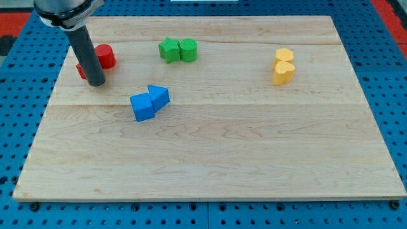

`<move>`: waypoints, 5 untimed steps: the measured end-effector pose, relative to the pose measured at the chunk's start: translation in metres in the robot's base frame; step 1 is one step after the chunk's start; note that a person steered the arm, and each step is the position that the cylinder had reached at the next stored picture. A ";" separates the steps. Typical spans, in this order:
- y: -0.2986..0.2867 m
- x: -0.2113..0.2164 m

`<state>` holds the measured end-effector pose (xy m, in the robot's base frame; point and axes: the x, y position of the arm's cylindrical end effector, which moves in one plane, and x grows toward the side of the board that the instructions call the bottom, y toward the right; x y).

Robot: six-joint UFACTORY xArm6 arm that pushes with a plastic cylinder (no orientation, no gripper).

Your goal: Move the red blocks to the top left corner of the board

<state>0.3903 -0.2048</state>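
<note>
My tip (96,83) is the landmark here. It stands on the wooden board (210,152) near the board's top left corner. The red cylinder (105,56) sits just above and to the view's right of my tip, close to the rod. A 2nd red block (81,70) peeks out at the rod's left side, mostly hidden, so its shape is unclear; whether it touches the rod I cannot tell. The rod is a plain dark shaft with no claw, gripping nothing, leaning slightly toward the view's top left. Right of my tip lie 2 blue blocks (149,102), farther right and above 2 green blocks (178,49), and far right 2 yellow blocks (283,65).
</note>
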 end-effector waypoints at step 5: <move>-0.015 0.007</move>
<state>0.3969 -0.2202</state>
